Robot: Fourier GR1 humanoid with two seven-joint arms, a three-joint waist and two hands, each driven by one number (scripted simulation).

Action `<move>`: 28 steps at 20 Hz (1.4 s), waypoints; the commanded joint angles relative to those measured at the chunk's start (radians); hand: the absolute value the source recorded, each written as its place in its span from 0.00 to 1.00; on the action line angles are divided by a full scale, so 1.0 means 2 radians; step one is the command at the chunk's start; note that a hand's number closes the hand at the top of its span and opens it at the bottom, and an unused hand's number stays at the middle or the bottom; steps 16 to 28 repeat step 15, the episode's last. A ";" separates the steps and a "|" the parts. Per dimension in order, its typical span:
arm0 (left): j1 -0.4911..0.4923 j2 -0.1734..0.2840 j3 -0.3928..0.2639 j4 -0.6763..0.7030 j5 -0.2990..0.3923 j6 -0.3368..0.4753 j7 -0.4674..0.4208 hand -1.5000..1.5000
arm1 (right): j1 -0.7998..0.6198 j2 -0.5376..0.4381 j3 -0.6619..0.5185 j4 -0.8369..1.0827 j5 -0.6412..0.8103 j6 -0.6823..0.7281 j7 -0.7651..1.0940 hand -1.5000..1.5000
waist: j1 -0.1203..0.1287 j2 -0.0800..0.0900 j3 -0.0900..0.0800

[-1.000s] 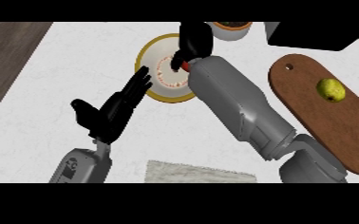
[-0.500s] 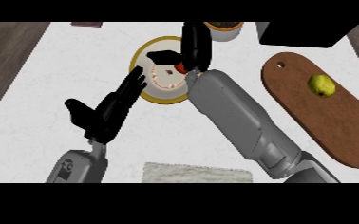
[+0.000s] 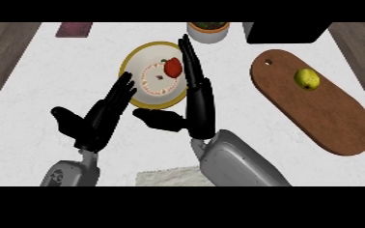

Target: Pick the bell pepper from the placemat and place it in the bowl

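The red bell pepper (image 3: 173, 67) lies inside the yellow-rimmed bowl (image 3: 135, 60), on its right side. My right hand (image 3: 200, 101) stands just right of the bowl and a little nearer, open with straight fingers pointing away and the thumb out to the left; it holds nothing. My left hand (image 3: 98, 118) rests open at the lower left, its fingertips at the bowl's left rim. A strip of the pale placemat (image 3: 165, 176) shows at the bottom edge, between the two forearms.
A brown cutting board (image 3: 335, 121) with a yellow-green fruit (image 3: 306, 78) lies at the right. A white pot (image 3: 208, 33) and a black box (image 3: 285, 31) stand at the back. A purple item (image 3: 75, 29) sits at the back left.
My right hand has let go of the bell pepper, opened and drawn back from over the bowl. The pepper now lies in the bowl. The left hand stayed open.
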 commanded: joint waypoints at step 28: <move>0.033 0.012 0.010 -0.017 0.007 -0.017 -0.008 0.50 | 0.536 -0.188 0.397 -0.208 0.152 -0.158 -0.216 1.00 | -0.012 -0.002 0.001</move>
